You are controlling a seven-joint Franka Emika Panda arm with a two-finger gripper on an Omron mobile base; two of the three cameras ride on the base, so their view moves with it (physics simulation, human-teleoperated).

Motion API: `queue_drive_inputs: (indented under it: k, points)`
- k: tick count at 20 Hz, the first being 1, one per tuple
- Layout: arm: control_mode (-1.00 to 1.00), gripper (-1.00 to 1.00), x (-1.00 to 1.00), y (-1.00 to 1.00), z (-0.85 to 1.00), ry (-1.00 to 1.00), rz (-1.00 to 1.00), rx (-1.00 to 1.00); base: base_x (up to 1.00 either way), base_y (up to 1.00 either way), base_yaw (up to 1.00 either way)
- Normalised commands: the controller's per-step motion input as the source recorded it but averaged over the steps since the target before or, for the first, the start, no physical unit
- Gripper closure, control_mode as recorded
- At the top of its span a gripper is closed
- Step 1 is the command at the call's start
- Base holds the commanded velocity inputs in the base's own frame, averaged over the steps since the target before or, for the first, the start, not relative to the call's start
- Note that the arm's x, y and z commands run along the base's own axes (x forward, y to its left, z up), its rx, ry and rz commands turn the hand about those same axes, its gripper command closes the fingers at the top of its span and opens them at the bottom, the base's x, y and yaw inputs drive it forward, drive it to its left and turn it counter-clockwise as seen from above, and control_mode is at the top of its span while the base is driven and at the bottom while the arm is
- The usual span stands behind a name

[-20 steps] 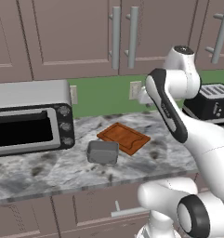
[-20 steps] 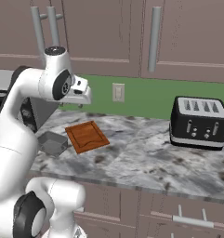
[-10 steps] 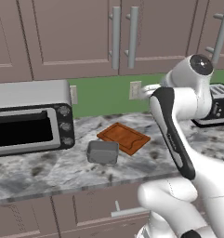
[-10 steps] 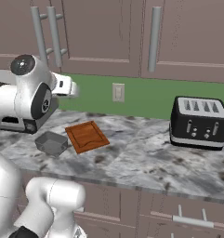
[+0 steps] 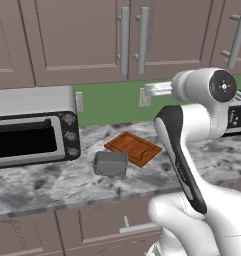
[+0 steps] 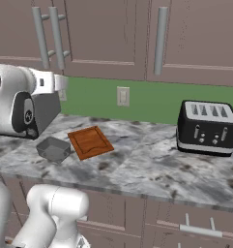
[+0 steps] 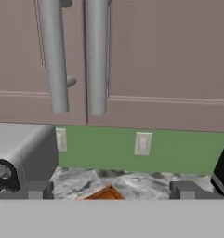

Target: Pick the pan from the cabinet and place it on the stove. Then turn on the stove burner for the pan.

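Note:
The cabinet (image 7: 155, 51) hangs above the counter with its doors closed, and its paired silver bar handles (image 7: 97, 56) rise straight ahead in the hand view. The same doors (image 5: 87, 35) and handles (image 6: 55, 38) show in both base views. My gripper (image 7: 111, 190) is open with nothing between its dark fingertips (image 7: 39, 189), and it faces the doors' lower edge from a short way off. The pan is hidden. The stove and the stove burner are out of view.
A silver toaster oven (image 5: 32, 130) stands at the left on the grey marble counter (image 6: 137, 164). A small grey tin (image 5: 110, 164) and a wooden board (image 5: 134, 148) lie beside it. A black toaster (image 6: 207, 127) sits to the right, and a wall outlet (image 7: 142, 143) is on the green backsplash.
My arm has swung over and lowered: its upper joint moved right in the left base view and left in the right base view. The counter's things have not moved.

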Motion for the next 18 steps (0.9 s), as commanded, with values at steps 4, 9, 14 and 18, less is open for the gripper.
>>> queue_drive_inputs:
  k: [4,9,14,18]
  points:
    - [-1.00,-1.00,-0.01,0.06,0.58,-0.25,-0.04,0.00,0.00,0.00,0.00]
    - [-1.00,-1.00,0.05,0.08,0.42,-0.23,-0.01,0.01,0.00,0.00,0.00]
    - [-1.00,-1.00,0.31,0.05,0.06,-0.16,0.00,0.00,0.00,0.00,0.00]
    - [-1.00,-1.00,0.44,0.06,0.00,-0.11,0.00,0.00,0.00,0.00,0.00]
